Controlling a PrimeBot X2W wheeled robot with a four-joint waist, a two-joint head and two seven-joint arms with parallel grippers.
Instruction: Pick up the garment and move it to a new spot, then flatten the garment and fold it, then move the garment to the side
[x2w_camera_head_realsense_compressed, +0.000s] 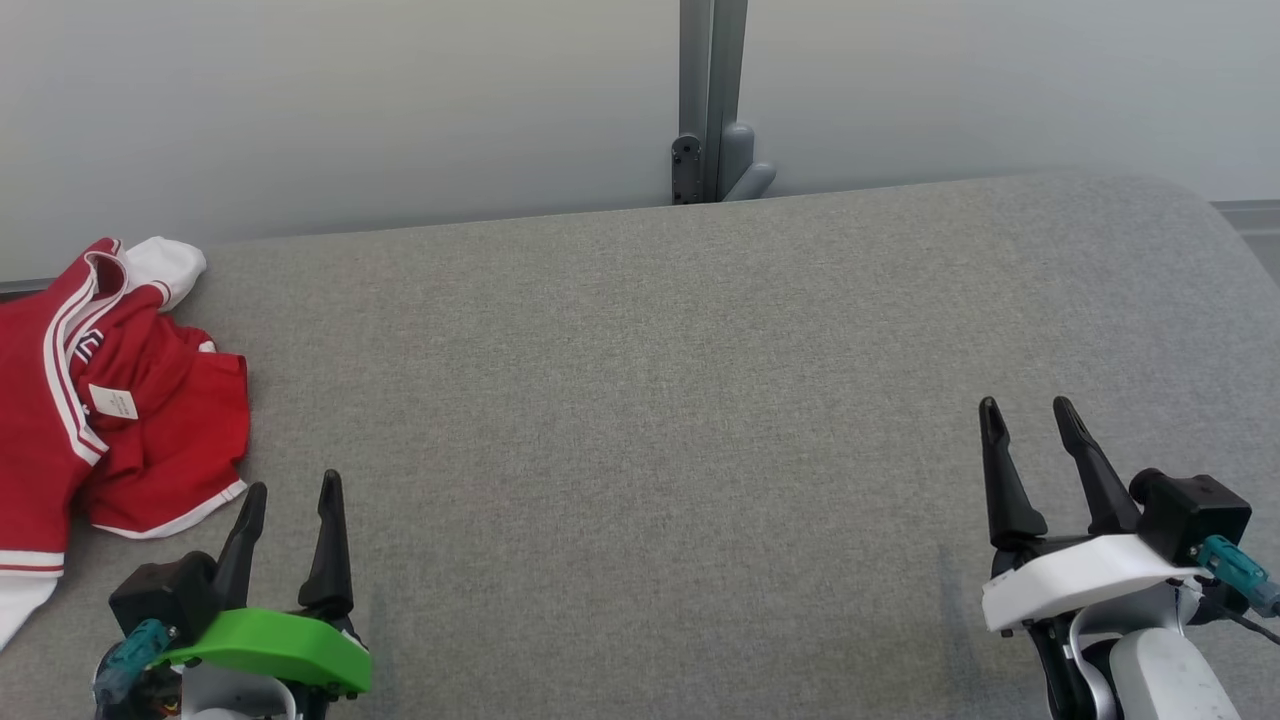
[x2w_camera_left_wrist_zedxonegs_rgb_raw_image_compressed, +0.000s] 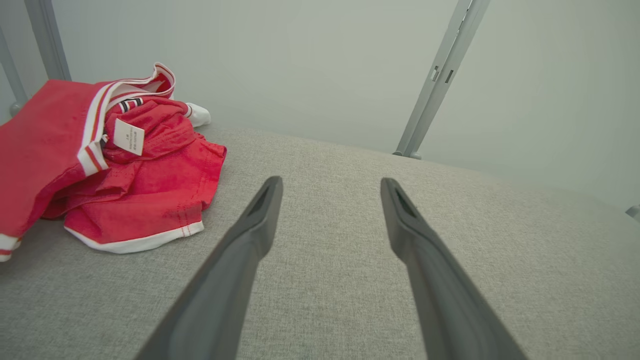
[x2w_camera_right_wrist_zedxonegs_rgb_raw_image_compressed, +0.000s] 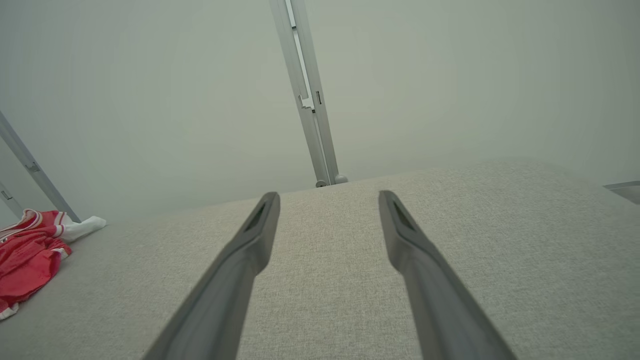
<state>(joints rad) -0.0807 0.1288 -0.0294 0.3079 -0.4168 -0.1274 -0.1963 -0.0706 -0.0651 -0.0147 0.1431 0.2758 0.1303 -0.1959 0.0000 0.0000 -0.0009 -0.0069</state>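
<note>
A crumpled red garment with white striped trim lay bunched at the far left of the grey fabric-covered table, near the green-cuffed left gripper, whose fingers stood wide and empty. It looked light, soft and limp; its white-edged hem seemed the easiest hold. The white-cuffed right gripper, equally wide, stood well apart.

Crumpled red garment beside spread left pincer

What was there, counted

There was one red-and-white garment with one white label, one grey bench, at least two metal posts, a left pincer and a right pincer, each with two dark fingers.
</note>
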